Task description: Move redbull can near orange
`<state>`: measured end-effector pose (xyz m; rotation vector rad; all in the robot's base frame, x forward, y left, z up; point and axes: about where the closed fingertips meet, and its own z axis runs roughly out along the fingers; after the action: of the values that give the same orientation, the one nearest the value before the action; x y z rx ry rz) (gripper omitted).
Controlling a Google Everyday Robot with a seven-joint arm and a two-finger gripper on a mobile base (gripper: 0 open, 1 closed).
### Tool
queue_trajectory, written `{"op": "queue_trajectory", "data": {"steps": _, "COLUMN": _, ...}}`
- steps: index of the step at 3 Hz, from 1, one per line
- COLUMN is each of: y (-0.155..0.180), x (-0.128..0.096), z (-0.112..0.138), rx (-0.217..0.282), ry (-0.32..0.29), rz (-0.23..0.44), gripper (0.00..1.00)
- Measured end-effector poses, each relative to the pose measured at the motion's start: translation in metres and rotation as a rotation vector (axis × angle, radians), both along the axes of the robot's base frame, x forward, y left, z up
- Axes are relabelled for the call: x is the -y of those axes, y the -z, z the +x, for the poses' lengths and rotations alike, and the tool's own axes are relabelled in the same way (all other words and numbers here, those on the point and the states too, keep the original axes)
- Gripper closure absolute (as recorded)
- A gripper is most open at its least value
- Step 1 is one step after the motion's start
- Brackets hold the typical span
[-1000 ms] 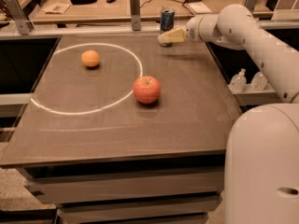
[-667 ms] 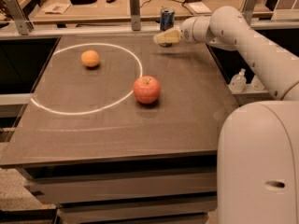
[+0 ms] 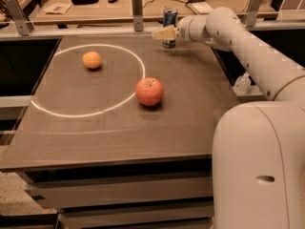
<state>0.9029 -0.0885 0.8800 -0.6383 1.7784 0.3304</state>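
The redbull can (image 3: pixel 169 16), blue and silver, stands upright at the far edge of the dark table (image 3: pixel 119 137), right of centre. My gripper (image 3: pixel 164 33) reaches in from the right and sits right at the can's lower half, partly covering it. I cannot tell whether it touches the can. The orange (image 3: pixel 92 59) lies at the far left, inside a white circle line (image 3: pixel 138 87), well apart from the can and the gripper.
A red apple (image 3: pixel 149 91) sits on the circle line near the table's middle. A metal post (image 3: pixel 137 4) stands at the back rail left of the can. A cluttered bench lies behind. A small bottle (image 3: pixel 242 84) is beyond the table's right edge.
My gripper has moved a little to the left and further back, closer against the can. The can, orange and apple have not moved.
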Motion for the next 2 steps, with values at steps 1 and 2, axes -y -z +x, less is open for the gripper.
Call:
{"op": "queue_trajectory", "data": {"steps": 1, "y": -0.0018, "x": -0.0065, "z": 0.0034, "rx": 0.011, "ry": -0.016, "rz": 0.018, "gripper": 0.4}}
{"op": "queue_trajectory", "data": {"steps": 2, "y": -0.0113, "x": -0.0126, "z": 0.0043, "rx": 0.042, "ry": -0.047, "rz": 0.032, "gripper": 0.65}}
